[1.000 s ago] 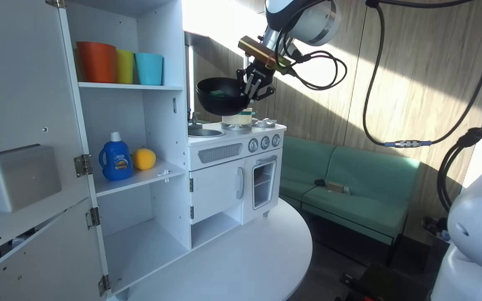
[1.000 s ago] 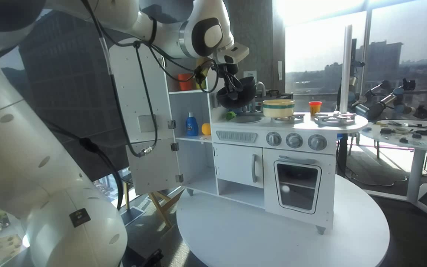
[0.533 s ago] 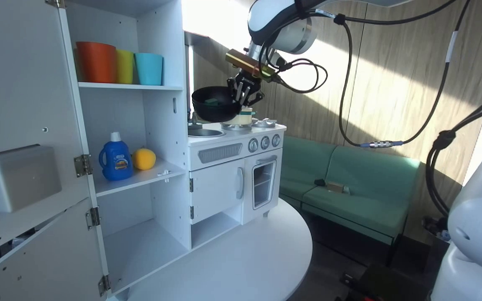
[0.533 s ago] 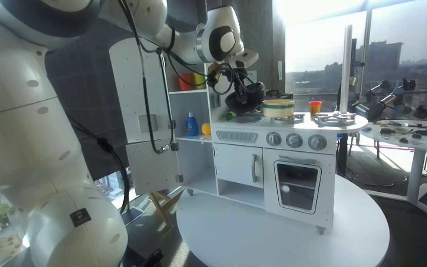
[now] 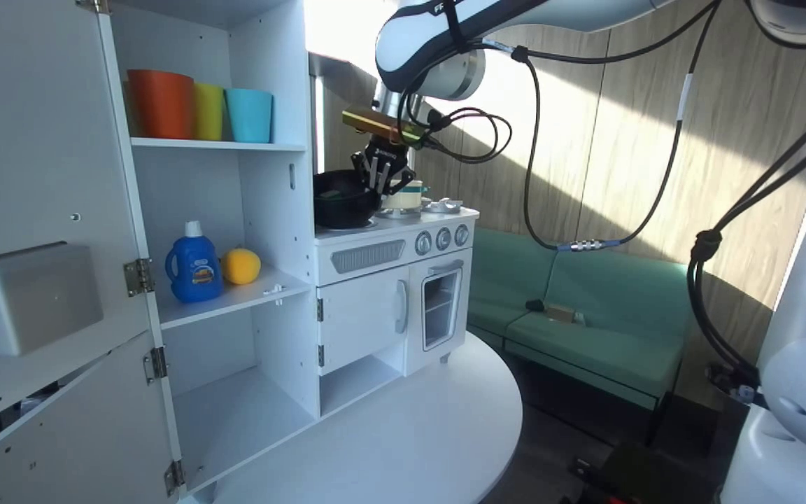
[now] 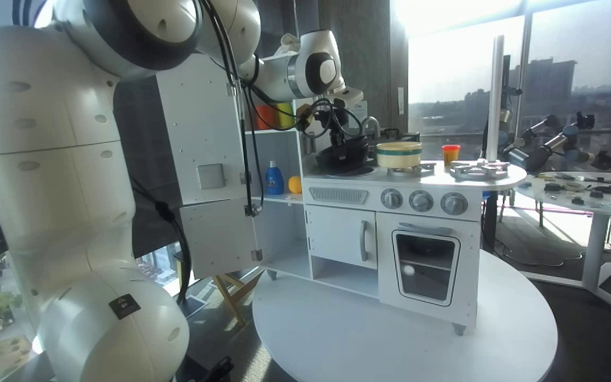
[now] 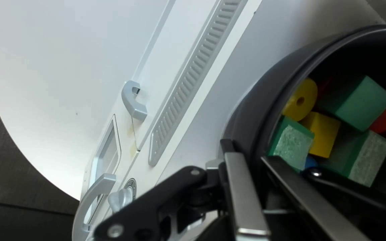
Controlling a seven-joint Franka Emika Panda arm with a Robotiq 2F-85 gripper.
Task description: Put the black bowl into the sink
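1. Step in hand, by my read: placing. Pick and carry look done; seating and letting go aren't.
2. Your gripper (image 7: 247,153) is clamped on the wall of the bowl (image 7: 263,90), one finger outside, one inside, around the rim's 8 to 9 o'clock in the wrist view.
3. Bowl is over the sink (image 6: 364,171), low. In an exterior view part of the sink shows at the bowl's 4 to 5 o'clock; dark on dark there, can't tell if they touch.
4. In that picture the bowl looks tilted, 9 o'clock side of the rim lower than 3 o'clock.
5. It's loaded: green, yellow and red blocks (image 7: 320,134) inside. Expect extra weight, and sliding if you tip it.
6. Next: ease toward 3 o'clock as an exterior view shows it, to centre on the sink, level out, then down.
7. Clearance: pot (image 6: 399,155) is just beside the bowl at 3 o'clock; cabinet (image 5: 270,203) is at 9 o'clock and hides part of the bowl's edge. Don't overshoot either way.
8. Bowl looks about as wide as the sink, so it may perch on the rim. Let go only once the sink takes the weight, then back the fingers straight up.
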